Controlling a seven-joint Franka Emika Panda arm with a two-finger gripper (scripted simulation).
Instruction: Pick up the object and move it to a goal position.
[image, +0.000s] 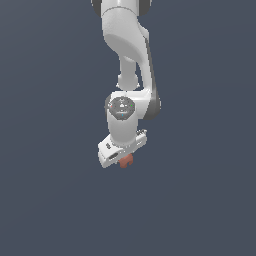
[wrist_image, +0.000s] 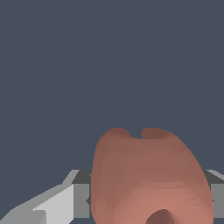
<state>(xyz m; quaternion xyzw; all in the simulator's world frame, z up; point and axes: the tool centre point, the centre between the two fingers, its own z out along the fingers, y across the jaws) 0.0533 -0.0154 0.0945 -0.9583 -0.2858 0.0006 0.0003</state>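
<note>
The object (image: 125, 160) is a small reddish-orange lump, and in the exterior view it peeks out from under the lower end of the hand (image: 123, 159), touching it, with a rounded upper part and a short stub pointing down. It is far smaller than the hand that carries it. Only its lower portion shows there; the rest is hidden behind the white body of the hand.

In the wrist view the same object (wrist_image: 148, 179) sits very close to the camera, a broad terracotta mass with 2 soft bumps along one edge, a shallow notch between them, and a dark hollow at the opposite edge. It sits between the 2 fingers (wrist_image: 52, 205) of the hand (wrist_image: 148, 197), with grey finger surfaces showing on both sides of it and pressed right against its flanks. The hand is clenched on the object, grasping it from 2 sides.

The hand hangs from the white arm (image: 125, 45), which comes down from the upper edge of the exterior view. The wrist joint (image: 121, 107) shows a round grey cap facing the camera, and below it the hand is tilted, its lower end on the exterior view's left sitting lower than the end on the exterior view's right.

Behind everything there is only a flat, dark blue-grey background (image: 45, 150), the same in both views. No edge or shadow shows there, so I cannot tell whether the object is touching a surface or held clear of one
</note>
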